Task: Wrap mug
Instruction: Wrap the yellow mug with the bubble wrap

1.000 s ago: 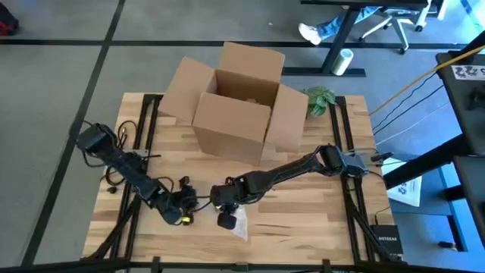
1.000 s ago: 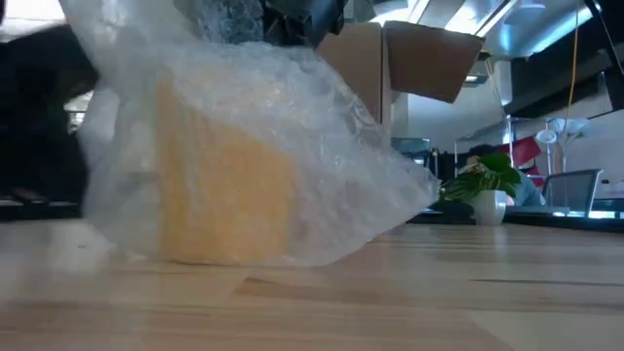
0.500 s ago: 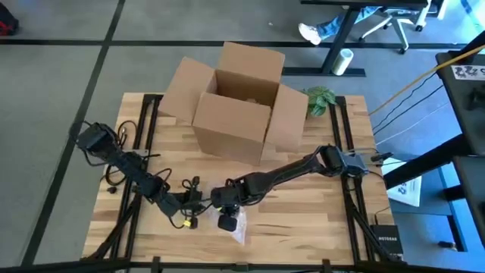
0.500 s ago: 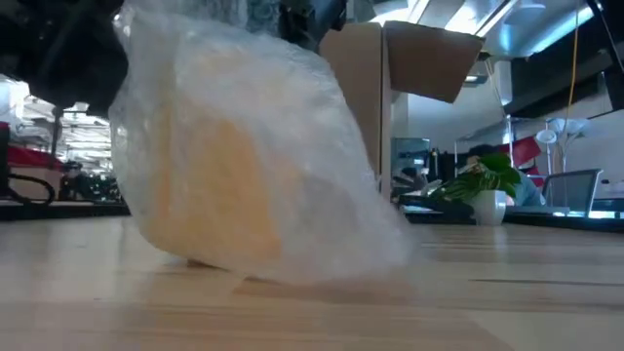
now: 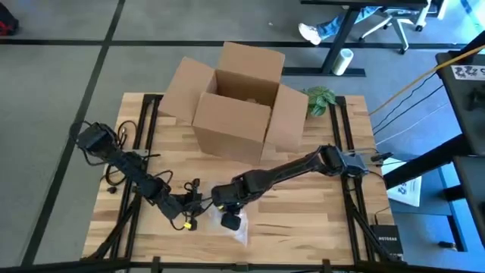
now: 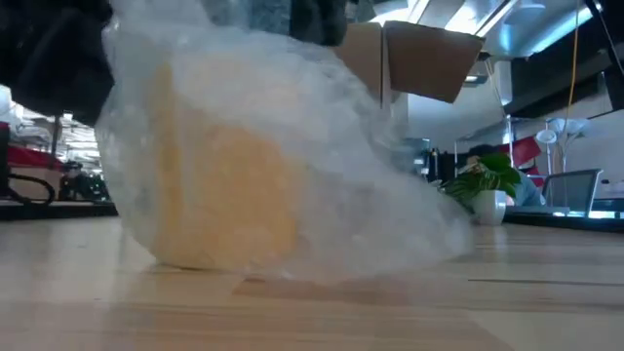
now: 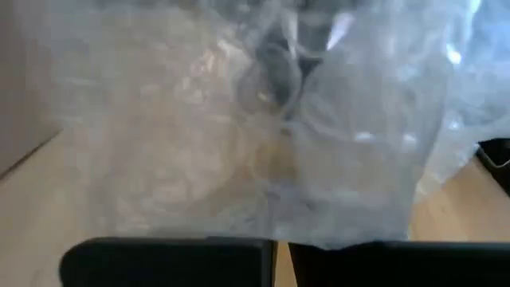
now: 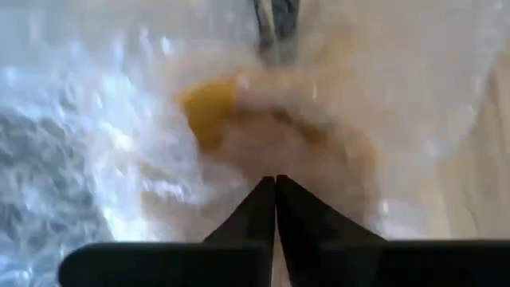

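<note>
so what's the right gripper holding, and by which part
The right gripper is shut on the bubble wrap over the yellow mug, pinching a fold on top.

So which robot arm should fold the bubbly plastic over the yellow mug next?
Probably the right. The right gripper is directly over the mug, its fingers shut on the bubble wrap. The left gripper is beside the bundle, fingers together, so it looks better suited to steadying it.
</note>
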Controlling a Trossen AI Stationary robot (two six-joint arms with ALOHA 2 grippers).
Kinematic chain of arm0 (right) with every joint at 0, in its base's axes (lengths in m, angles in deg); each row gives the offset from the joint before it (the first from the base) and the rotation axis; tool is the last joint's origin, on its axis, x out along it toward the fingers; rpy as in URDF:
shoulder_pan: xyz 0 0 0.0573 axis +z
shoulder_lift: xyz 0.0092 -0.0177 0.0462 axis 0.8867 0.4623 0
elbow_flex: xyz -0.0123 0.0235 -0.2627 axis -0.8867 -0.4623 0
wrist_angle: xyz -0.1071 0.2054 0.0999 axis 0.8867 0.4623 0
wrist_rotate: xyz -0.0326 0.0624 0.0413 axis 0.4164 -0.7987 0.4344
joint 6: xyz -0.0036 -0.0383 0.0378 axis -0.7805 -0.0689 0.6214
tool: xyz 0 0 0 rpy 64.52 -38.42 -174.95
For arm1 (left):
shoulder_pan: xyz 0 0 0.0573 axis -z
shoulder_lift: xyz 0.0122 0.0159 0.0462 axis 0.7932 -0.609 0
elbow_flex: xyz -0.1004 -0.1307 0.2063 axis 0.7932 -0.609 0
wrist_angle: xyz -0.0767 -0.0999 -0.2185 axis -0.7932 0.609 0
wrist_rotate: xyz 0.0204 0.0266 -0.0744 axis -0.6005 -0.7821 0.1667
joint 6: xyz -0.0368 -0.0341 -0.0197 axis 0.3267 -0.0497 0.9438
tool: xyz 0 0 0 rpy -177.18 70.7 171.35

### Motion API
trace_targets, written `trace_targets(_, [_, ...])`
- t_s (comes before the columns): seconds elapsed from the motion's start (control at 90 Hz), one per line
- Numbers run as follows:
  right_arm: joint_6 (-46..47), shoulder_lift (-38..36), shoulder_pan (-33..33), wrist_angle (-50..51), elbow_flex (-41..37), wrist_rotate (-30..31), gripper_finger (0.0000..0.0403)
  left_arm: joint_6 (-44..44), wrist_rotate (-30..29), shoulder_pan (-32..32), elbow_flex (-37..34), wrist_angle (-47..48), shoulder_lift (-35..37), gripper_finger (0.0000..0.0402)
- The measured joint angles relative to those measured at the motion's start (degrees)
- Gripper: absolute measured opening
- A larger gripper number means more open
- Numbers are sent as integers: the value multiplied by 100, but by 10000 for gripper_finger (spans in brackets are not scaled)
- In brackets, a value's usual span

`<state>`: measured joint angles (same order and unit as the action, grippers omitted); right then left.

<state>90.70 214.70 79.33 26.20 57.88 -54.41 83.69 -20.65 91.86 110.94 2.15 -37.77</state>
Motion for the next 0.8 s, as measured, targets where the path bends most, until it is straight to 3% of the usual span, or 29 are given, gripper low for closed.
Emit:
trace_targets(0.2, [9, -7, 7, 1015, 884, 781, 0, 27, 0, 0, 0, -6, 0, 0])
trace_targets(0.389, [140, -3, 7, 2182, 1806, 2599, 0, 24, 85, 0, 0, -1, 0, 0])
trace_targets(0.522, [-150, -58, 43, 1549, 1800, 3831, 0, 51, 90, 0, 0, -3, 0, 0])
trace_targets(0.689, [-790, -56, 33, 478, 1801, 3865, 0, 49, 92, 0, -2, -19, 0, 0])
trace_targets(0.8, [-1089, -23, 31, -145, 1799, 3118, 0, 44, 92, 0, -2, -19, 0, 0])
